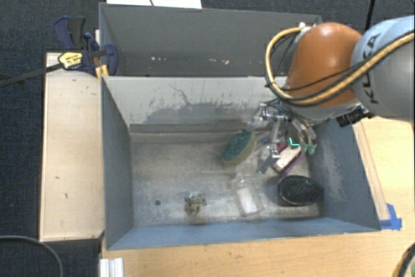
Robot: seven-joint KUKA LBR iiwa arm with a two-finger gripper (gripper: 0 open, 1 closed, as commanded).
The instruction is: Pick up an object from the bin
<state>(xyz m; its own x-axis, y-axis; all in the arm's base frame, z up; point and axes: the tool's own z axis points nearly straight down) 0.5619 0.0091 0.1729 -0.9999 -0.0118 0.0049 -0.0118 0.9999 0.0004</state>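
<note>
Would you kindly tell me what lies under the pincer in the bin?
A pink-and-white object lies under the pincer, next to a black oval thing. The pincer covers part of it, so its full shape is hidden.

the grey metal bin (162,162) carries a teal lump (236,147) mid-floor and a black oval disc (299,191) at the near right. a clear plastic piece (247,199) and a small brownish scrap (194,203) lie by the near wall.

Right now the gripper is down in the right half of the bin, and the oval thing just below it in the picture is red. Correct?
No: the camera view shows the oval thing is black, not red. The gripper is indeed down in the right half of the bin, with that thing just below it.
</note>
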